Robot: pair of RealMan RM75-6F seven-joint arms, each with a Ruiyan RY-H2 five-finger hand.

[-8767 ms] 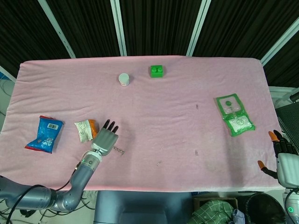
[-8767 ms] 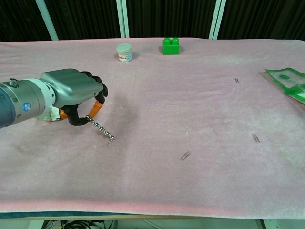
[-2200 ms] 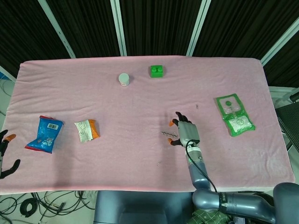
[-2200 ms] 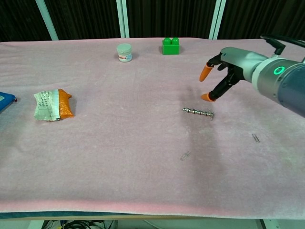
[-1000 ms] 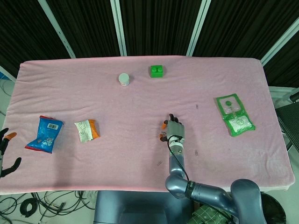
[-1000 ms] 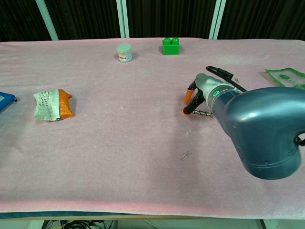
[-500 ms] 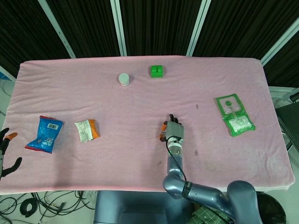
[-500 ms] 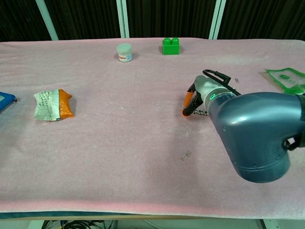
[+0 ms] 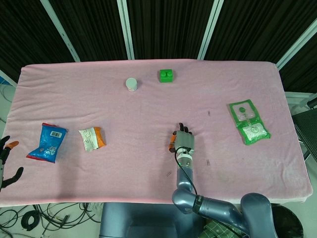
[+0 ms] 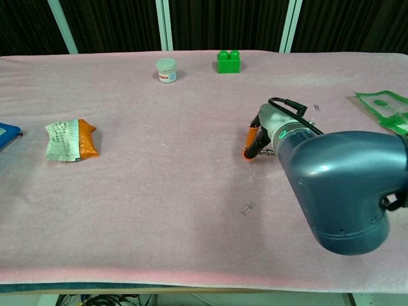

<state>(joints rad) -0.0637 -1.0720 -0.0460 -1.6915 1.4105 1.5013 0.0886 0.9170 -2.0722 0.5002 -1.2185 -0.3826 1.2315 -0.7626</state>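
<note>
the right robot hand [image 9: 182, 140] sits low at centre of the head view, palm down on the pink cloth-covered bench [image 9: 148, 109], orange-tipped fingers [image 10: 250, 137] curled down onto the cloth. in the chest view, right of centre, those fingertips press at the left end of the short silver beaded metal chain [image 10: 270, 152], which lies flat on the cloth and is mostly hidden behind the big grey-blue arm. whether the chain is actually pinched or only touched, cannot tell from here. the left robot hand [image 9: 6, 163] hangs off the bench at the lower left edge of the head view, fingers apart, holding nothing.

around the bench: a green toy brick [image 9: 166, 75] and a small white round jar [image 9: 131, 84] sit at the upper middle, a blue snack packet [image 9: 48, 142] and a crumpled white-and-orange wrapper [image 9: 92, 138] at the left, a green-edged clear plastic pouch [image 9: 248, 121] at the right. a small metal paper clip [image 10: 247, 208] lies just below the right robot hand in the chest view.
</note>
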